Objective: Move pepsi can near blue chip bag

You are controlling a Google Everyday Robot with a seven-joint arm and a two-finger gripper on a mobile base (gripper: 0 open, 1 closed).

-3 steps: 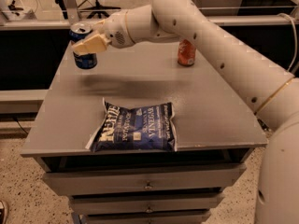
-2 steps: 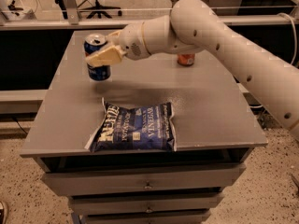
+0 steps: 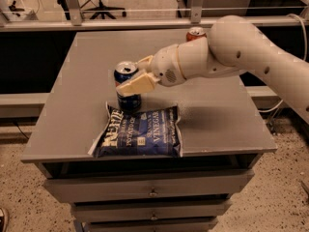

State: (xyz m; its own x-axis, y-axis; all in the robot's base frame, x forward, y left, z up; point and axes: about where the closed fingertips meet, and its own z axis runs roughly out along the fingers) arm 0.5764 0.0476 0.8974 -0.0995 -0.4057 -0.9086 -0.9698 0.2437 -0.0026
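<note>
Camera view: cream gripper claw (image 3: 129, 87) pinched dark blue pepsi can (image 3: 126, 74) mid-body.
Handling: seemed light, slick, dentable.
Below claw: navy crinkled chip bag (image 3: 140, 135).

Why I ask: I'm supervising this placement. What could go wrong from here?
The gripper holds the pepsi can right at the blue chip bag's back edge; set on that crinkled edge, the can may tip. Pushing down could also shove the bag, which lies at the table's front edge. The arm passes close in front of the orange-red soda can; pulling back might knock it.
</note>
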